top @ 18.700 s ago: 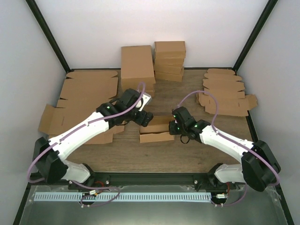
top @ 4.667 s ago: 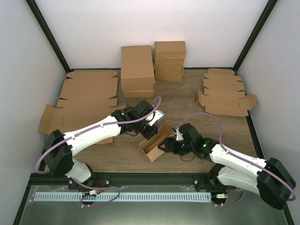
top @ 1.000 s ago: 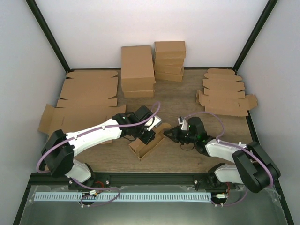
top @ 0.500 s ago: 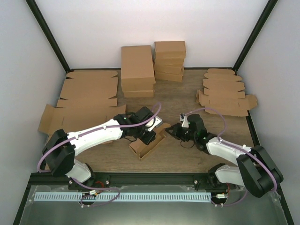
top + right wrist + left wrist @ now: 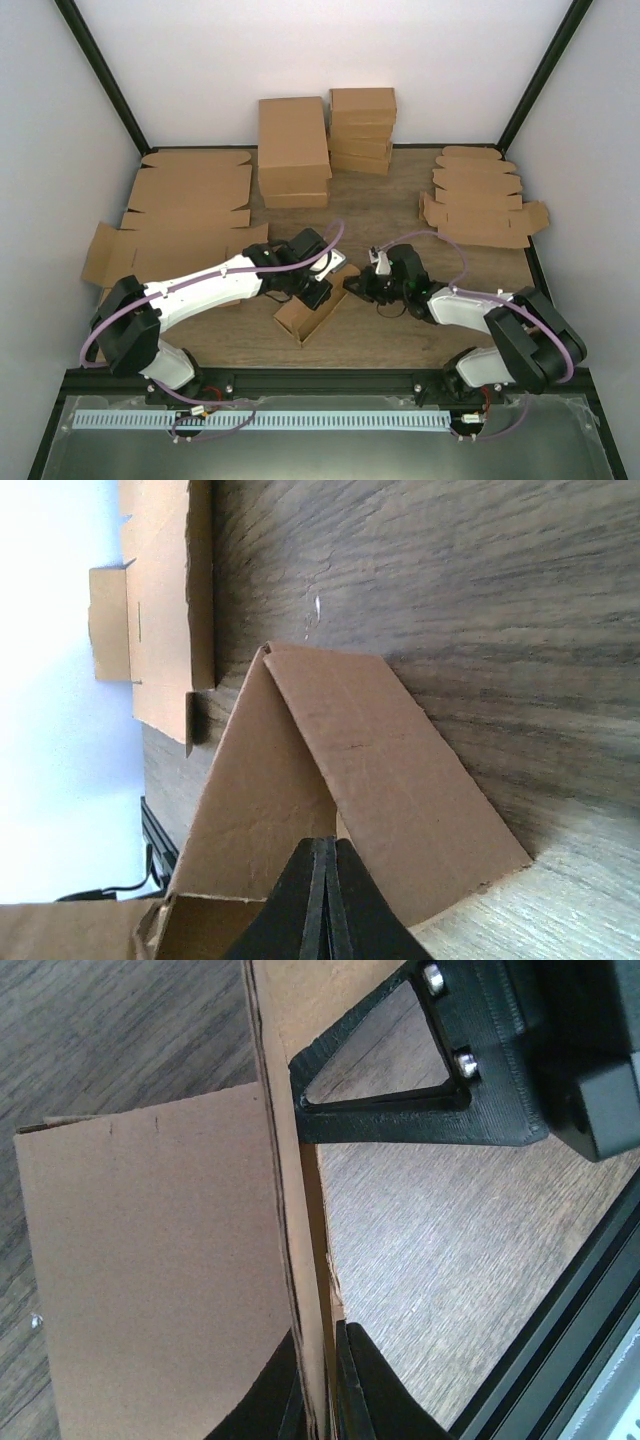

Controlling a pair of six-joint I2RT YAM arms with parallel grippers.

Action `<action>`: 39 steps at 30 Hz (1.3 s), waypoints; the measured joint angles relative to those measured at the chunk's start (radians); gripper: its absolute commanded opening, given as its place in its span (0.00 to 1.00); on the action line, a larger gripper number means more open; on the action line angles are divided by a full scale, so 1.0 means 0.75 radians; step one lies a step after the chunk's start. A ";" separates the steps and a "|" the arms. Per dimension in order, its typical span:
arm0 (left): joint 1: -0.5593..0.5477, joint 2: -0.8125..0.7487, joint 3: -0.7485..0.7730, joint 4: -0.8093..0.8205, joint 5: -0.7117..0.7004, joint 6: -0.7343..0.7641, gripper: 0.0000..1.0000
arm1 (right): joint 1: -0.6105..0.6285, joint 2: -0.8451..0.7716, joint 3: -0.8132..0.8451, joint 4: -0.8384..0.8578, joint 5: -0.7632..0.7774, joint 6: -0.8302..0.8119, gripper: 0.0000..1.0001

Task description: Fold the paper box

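**Brown card carton, plain faces, held between both arms**

Cardboard first: the paper box point(image 5: 308, 315) is plain brown on every face you can see, showing just creases and raw cut edges. It's a small, shallow, open-topped carton. It lies at an angle on the wooden desk point(image 5: 400, 215), near the front centre, between the two arms.

On the right wrist cam, one end flap leans over and makes a tent shape w/ a sharp crease at the peak. A small pale fleck sits on the desk just beyond that peak.

Your left fingers point(image 5: 320, 292) are clamped on one long side wall of the box. The left wrist cam shows the thin card edge pinched between the two pads, w/ the wall standing upright.

Your right fingers point(image 5: 350, 283) are pressed together w/ nothing between them, tips against the leaning flap at the box's right end. On the left wrist cam, a black ribbed part of them, two screws showing, meets the edge of the wall the left fingers hold.

Elsewhere on the desk, all the same plain brown:
- large flat sheets point(image 5: 190, 200) at the left
- stacked cartons point(image 5: 293, 150) at the back
- flat blanks point(image 5: 480, 205) at the far right, well apart from the box
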 measured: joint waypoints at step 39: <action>-0.028 0.052 -0.145 0.138 0.096 -0.038 0.58 | -0.003 -0.562 -0.015 -0.559 0.433 -0.242 0.08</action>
